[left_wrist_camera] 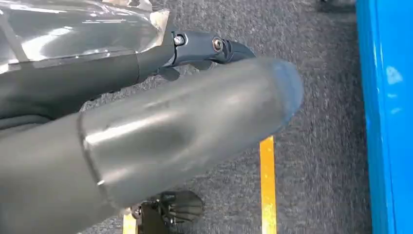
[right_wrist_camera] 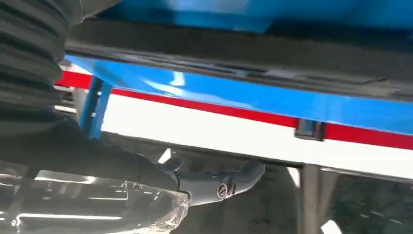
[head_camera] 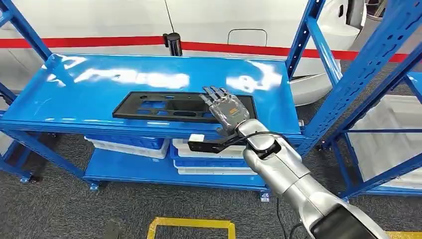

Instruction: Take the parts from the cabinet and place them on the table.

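On the blue shelf, the flat black part runs left to right. Over its right end hovers the right hand, fingers spread, holding nothing. I cannot tell the left hand's state.

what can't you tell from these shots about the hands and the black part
- Right hand contact with the black part: head view, the steep angle hides any gap beneath the hand.
- Left hand pose: left wrist view, the thumb blocks the fingers.
- Black part's right end: head view, behind the hand.
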Available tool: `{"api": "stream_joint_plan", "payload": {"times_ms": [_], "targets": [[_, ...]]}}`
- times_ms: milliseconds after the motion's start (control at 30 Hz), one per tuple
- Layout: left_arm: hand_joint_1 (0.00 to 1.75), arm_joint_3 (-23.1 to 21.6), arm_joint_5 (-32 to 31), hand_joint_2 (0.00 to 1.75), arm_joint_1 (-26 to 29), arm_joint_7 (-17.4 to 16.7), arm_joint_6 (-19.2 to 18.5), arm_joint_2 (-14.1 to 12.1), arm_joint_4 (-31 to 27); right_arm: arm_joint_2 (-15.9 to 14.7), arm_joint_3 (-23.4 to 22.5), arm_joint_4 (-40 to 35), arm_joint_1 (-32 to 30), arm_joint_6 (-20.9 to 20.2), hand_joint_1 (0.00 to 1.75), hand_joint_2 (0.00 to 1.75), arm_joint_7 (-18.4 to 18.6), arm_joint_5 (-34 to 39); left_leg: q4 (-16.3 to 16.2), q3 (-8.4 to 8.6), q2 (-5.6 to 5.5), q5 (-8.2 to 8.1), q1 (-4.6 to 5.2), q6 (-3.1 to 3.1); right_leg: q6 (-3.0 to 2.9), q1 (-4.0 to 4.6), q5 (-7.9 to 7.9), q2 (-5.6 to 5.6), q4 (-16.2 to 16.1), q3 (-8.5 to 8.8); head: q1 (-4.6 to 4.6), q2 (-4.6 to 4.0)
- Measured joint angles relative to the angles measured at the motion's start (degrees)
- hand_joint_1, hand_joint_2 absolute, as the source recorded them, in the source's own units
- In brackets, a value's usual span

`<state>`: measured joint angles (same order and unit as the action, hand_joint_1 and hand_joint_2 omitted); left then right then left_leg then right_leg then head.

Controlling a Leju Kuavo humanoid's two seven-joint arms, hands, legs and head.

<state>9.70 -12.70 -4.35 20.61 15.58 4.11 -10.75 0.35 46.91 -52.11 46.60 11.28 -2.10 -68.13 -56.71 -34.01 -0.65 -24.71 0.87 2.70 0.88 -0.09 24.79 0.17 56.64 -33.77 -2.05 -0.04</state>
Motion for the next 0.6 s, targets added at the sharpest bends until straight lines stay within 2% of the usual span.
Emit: {"api": "stream_joint_plan", "payload": {"times_ms": [367, 567, 600], "targets": [[0.00, 0.1, -0.5, 0.00, -0.5, 0.4, -0.1, 0.0, 0.0, 2.6, 1.7, 3.3, 0.0, 0.0, 0.00, 1.75, 2.3, -1.7, 0.2, 0.03, 0.12, 0.09, -0.26, -0.59, -0.30, 0.26, 0.04, 0.00, 0.0, -0.04, 0.02, 0.00], [0.00, 0.4, -0.6, 0.00, -0.5, 2.0, 0.0, 0.2, 0.0, 3.8, 2.4, 6.6, 1.0, 2.8, 0.00, 1.75, 7.2, -5.7, 0.2, 0.03, 0.12, 0.10, -0.11, -0.59, -0.30, 0.09, 0.03, -0.01, 0.0, -0.01, 0.02, 0.00], [0.00, 0.5, -0.6, 1.75, -0.5, 2.0, 0.1, 0.2, 0.0, 4.0, 2.4, 7.0, 1.2, 3.1, 0.00, 1.75, 7.8, -6.1, 0.2, 0.03, 0.12, 0.10, -0.09, -0.59, -0.30, 0.08, 0.03, -0.01, 0.0, 0.00, 0.04, 0.00]]}}
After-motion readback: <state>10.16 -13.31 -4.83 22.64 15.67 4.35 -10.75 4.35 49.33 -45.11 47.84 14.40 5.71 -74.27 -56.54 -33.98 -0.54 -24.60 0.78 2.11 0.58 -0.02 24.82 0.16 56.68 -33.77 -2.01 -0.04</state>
